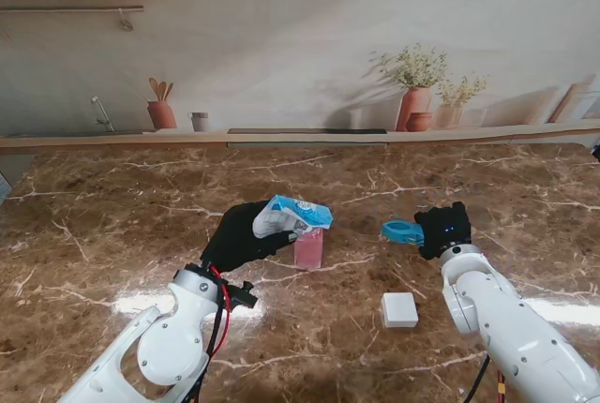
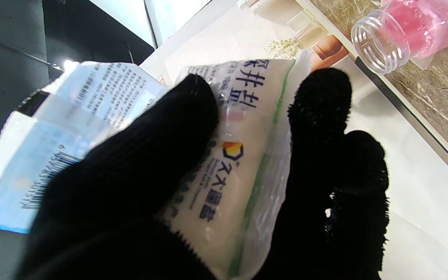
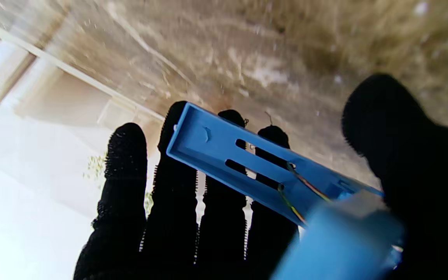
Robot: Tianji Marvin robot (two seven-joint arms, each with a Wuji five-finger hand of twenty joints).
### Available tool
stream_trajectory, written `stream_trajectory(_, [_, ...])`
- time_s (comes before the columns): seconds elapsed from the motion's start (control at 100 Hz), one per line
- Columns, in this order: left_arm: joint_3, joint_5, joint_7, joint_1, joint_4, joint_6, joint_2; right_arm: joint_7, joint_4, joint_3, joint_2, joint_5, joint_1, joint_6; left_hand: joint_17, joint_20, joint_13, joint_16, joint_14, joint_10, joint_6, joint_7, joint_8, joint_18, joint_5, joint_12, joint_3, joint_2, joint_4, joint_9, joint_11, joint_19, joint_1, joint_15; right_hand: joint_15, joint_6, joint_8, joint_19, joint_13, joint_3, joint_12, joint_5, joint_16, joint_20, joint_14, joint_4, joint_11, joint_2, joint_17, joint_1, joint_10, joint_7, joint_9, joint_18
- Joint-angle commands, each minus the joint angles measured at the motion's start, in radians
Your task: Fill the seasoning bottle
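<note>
Left hand (image 1: 239,237) gripped salt bag (image 1: 298,213) just over the open pink bottle (image 1: 309,250); right hand (image 1: 442,229) held blue clip (image 1: 402,231)

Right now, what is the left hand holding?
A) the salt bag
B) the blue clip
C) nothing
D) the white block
A: the left hand is shut on the salt bag, held over the pink bottle; the blue clip is in the right hand, and the white block lies on the table.
</note>
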Motion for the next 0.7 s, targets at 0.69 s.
stream_trajectory(0.69, [0.002, -0.01, -0.016, -0.001, -0.007, 0.023, 0.003, 0.223, -0.176, 0.137, -0.016, 0.047, -0.128, -0.037, -0.017, 0.027, -0.01, 0.017, -0.027, -0.12, -0.15, 0.247, 0.087, -0.031, 0.169, 0.057, 0.115, 0.142, 0.041, 0.072, 0.131, -0.009, 0.17, 0.017, -0.285, 0.387, -0.404, -0.324, -0.39, -0.202, -0.458, -0.352, -0.24, -0.03, 0.021, 0.134, -0.381, 0.159, -0.228, -0.233, 0.14, -0.743, -0.51, -0.008])
